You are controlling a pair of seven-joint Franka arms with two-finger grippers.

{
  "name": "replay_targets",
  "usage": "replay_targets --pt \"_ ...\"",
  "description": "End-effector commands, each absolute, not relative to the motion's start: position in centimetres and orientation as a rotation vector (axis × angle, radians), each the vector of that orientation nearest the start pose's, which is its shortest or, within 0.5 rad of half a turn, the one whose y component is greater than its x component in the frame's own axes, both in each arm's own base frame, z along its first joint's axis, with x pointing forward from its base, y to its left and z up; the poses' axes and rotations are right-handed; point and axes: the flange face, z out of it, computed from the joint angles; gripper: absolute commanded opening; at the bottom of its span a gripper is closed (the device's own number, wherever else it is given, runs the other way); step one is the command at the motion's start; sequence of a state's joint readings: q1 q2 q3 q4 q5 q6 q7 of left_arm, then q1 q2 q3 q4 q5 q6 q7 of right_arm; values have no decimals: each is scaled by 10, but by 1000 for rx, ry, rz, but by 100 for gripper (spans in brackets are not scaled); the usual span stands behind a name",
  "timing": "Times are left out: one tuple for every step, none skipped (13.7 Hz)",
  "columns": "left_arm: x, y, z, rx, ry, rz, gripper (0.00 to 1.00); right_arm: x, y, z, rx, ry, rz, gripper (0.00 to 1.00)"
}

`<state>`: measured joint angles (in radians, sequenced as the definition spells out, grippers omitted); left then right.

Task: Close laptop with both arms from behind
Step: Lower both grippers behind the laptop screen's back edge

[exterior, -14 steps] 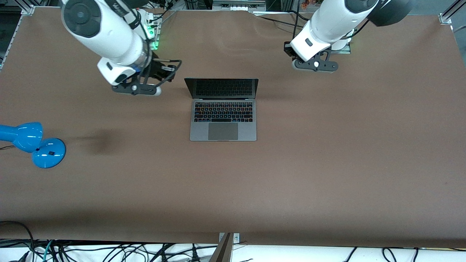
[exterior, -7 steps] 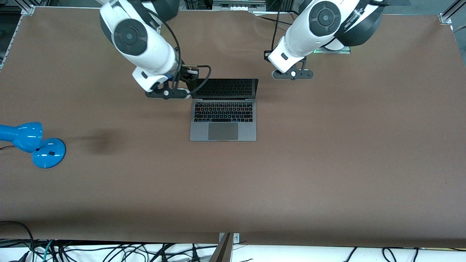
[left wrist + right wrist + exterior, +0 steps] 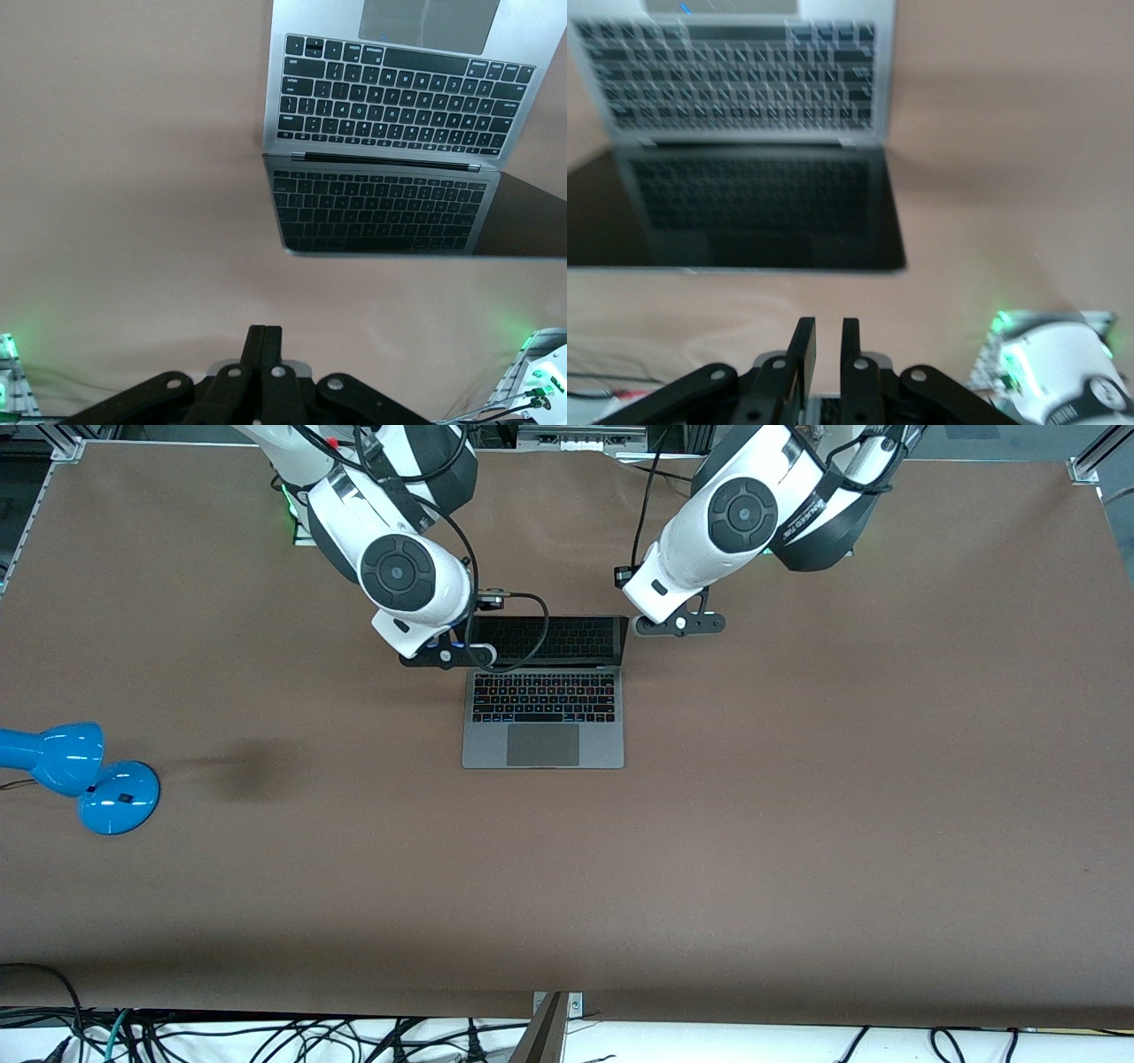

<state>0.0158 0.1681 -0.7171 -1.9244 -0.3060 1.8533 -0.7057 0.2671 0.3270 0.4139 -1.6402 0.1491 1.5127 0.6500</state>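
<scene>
The grey laptop (image 3: 542, 744) lies open in the middle of the table, its dark screen (image 3: 567, 638) upright and mirroring the keyboard. My right gripper (image 3: 447, 657) hangs by the screen's corner toward the right arm's end; its fingers (image 3: 802, 350) stand a narrow gap apart with nothing between them. My left gripper (image 3: 680, 624) hangs beside the screen's corner toward the left arm's end; its fingers (image 3: 257, 345) are pressed together and empty. Both wrist views look down on the laptop (image 3: 399, 97) (image 3: 744, 88) from over the screen's top edge.
A blue desk lamp (image 3: 89, 775) lies toward the right arm's end of the table, nearer to the front camera than the laptop. Green-lit boxes (image 3: 1045, 354) (image 3: 540, 376) sit by the arms' bases. Cables (image 3: 266, 1036) hang below the table's front edge.
Both arms have swung inward from the table's ends, bringing the grippers to the two upper corners of the laptop's screen. The laptop has not moved.
</scene>
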Motion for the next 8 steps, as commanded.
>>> replay_targets --pt "422 -388 403 -3250 -195 718 0 458 365 412 -3076 -41 926 16" --pt "423 -390 400 -3258 -196 711 0 457 364 411 -3079 -41 940 14" --pt "424 -391 396 -3259 -194 720 0 456 365 410 -3077 -45 946 8" --pt "426 -391 392 -3262 -199 723 0 457 366 402 -3074 -44 968 5" --pt "427 -392 391 -3270 -202 717 0 457 367 399 -3070 -43 972 2" --pt "426 -395 387 -3272 -197 722 0 458 367 396 -3067 -44 983 0" --pt "425 -397 384 -3270 -190 727 0 458 367 392 -3065 -45 999 0" --pt "426 -398 381 -3268 -180 710 0 458 367 390 -3062 -57 1006 0"
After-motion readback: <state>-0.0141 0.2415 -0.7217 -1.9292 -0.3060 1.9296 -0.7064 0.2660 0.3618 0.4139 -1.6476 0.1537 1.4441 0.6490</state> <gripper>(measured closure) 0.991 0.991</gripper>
